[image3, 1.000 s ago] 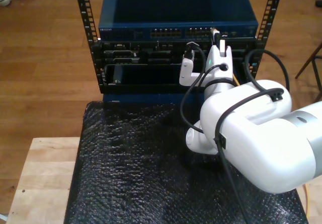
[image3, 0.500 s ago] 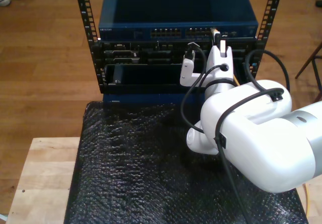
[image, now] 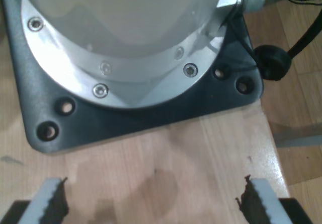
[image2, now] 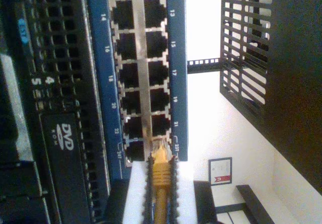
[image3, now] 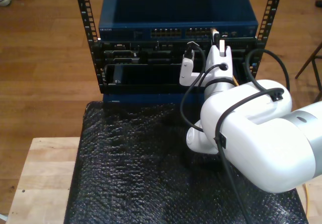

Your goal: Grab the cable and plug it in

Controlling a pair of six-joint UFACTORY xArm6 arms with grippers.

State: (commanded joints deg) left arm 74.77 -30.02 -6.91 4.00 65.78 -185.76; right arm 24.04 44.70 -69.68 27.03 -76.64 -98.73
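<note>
My second gripper is right up at the blue switch, jaws clamped on the cable, which runs straight up between the toothed pads. The yellow boot and clear plug stick out past the fingertips. The plug tip sits at the port block, at the end nearest the gripper, in line with the port column on the wrist view's right; I can't tell whether it is inside a port. The ports I can see look dark and free, numbers printed down both sides. Beside the switch there's a black server face with a DVD drive.

From the exterior view, the second arm reaches from the exterior view's right toward the rack, gripper up at the switch front, near its right-hand port bank in that view. A sliver of yellow cable shows low at the exterior view's right edge, behind the arm. Black arm cables loop across the white links. A black bubble-wrap mat covers the wooden table in front of the rack.

My first gripper is spread wide, nothing between the pads, hanging over bare wood just before a dark base plate bolted under a round silver flange.
</note>
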